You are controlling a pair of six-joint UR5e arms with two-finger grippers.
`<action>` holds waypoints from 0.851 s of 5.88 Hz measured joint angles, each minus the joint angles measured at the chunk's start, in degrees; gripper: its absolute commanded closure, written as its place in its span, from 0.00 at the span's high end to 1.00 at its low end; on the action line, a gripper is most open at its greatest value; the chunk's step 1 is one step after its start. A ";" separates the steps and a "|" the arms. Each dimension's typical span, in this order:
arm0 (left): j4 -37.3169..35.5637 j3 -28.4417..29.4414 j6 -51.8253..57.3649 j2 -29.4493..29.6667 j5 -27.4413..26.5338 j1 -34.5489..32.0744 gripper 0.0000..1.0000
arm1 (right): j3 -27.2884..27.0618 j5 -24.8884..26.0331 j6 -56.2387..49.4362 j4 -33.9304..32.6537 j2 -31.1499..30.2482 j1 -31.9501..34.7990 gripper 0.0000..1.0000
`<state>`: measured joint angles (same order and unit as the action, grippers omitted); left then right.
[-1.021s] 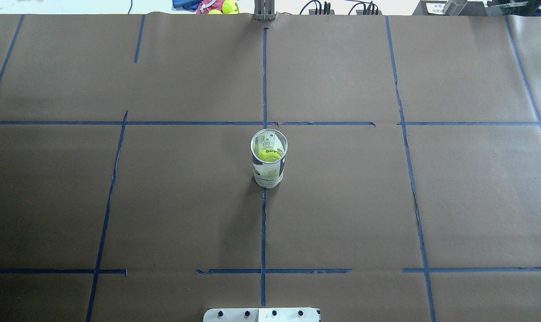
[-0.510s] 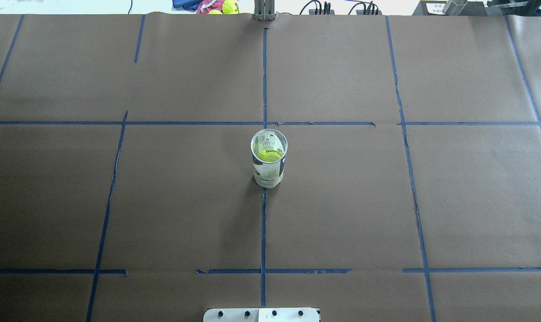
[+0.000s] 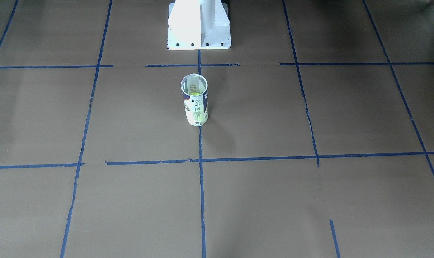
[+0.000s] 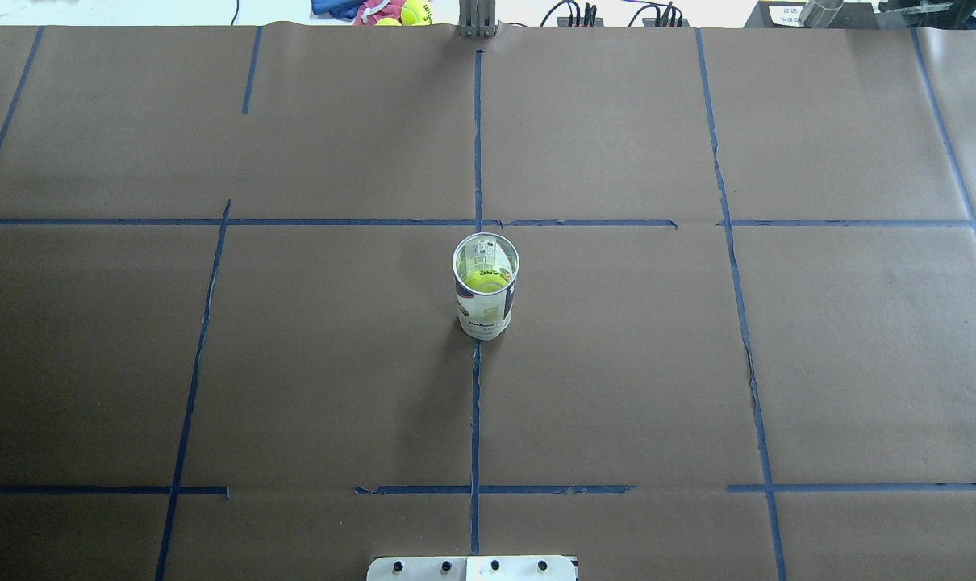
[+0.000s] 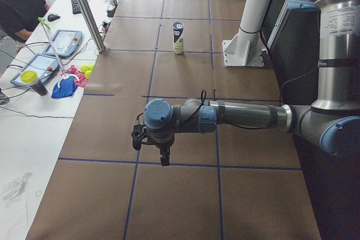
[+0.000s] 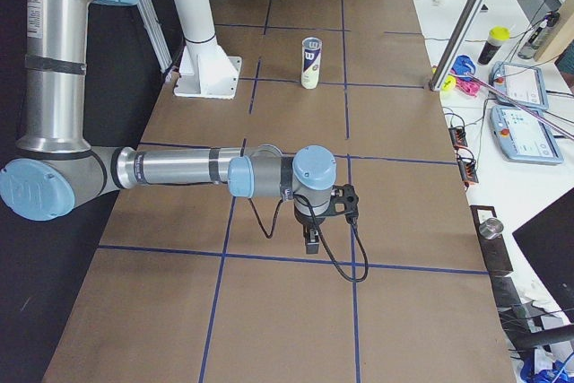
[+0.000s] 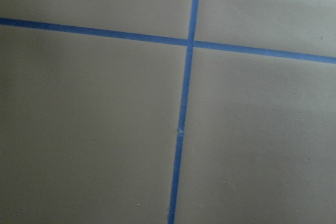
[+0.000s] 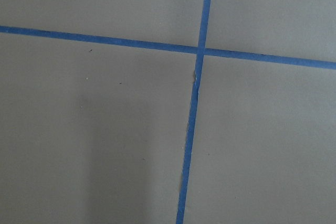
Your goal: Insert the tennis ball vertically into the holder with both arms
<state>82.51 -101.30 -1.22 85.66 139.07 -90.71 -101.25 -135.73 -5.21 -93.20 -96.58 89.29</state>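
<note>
The holder (image 4: 485, 300), a white tennis-ball can with a navy band, stands upright on the table's centre line; it also shows in the front view (image 3: 194, 105) and in both side views (image 5: 178, 37) (image 6: 311, 63). The yellow-green tennis ball (image 4: 485, 279) sits inside it, seen through the open top (image 3: 195, 94). My left gripper (image 5: 163, 157) hangs over the table far from the can, toward the left end. My right gripper (image 6: 311, 239) hangs toward the right end. Both show only in side views, so I cannot tell if they are open or shut. The wrist views show only paper and tape.
The white pedestal base (image 3: 199, 27) stands at the robot's side of the table. Blue tape lines cross the brown paper (image 4: 698, 363). Loose tennis balls and cloth (image 4: 399, 11) lie beyond the far edge. A metal post (image 5: 84, 9), tablets and an operator (image 5: 19, 4) are at that side.
</note>
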 measured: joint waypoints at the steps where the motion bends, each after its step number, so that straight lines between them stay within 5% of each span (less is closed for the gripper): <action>1: -0.22 -0.41 1.63 -0.02 -1.51 0.81 1.00 | 0.00 0.08 -1.92 -2.08 0.17 -0.17 1.00; 5: -2.50 0.08 4.56 -0.75 -7.94 0.91 1.00 | -0.04 0.20 -5.14 -5.76 0.53 -1.00 1.00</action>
<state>80.01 -101.23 3.34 84.91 131.13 -89.80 -101.29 -135.53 -10.35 -98.96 -96.04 88.29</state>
